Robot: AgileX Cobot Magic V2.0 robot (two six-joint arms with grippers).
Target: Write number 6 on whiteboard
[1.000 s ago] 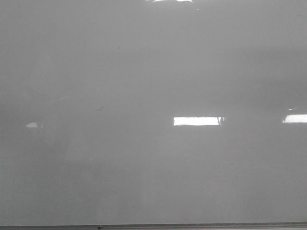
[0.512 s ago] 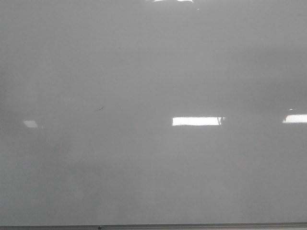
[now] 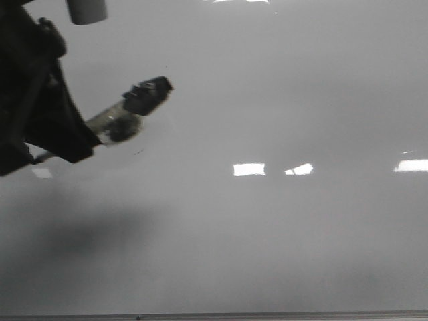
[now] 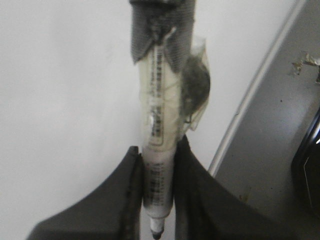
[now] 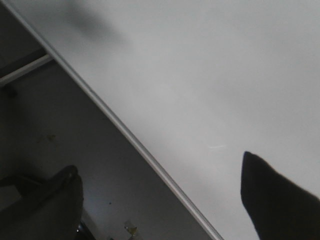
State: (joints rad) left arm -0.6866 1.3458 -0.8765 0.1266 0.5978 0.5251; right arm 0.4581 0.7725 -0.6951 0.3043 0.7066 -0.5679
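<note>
The whiteboard (image 3: 281, 227) fills most of the view, glossy pale grey, its thin grey frame edge (image 3: 267, 314) along the near side; tiny dark specks (image 3: 138, 152) sit left of centre

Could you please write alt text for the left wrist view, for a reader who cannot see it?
The left hand grips a taped marker between its dark fingers, above the pale whiteboard, whose thin frame edge runs diagonally beside it.

Whiteboard (image 3: 281, 227): smooth, glossy pale grey with thin metal-looking frame; marker (image 4: 159, 130): pale plastic barrel wrapped in crinkled clear tape; left gripper fingers (image 4: 115, 210): matt black.
</note>
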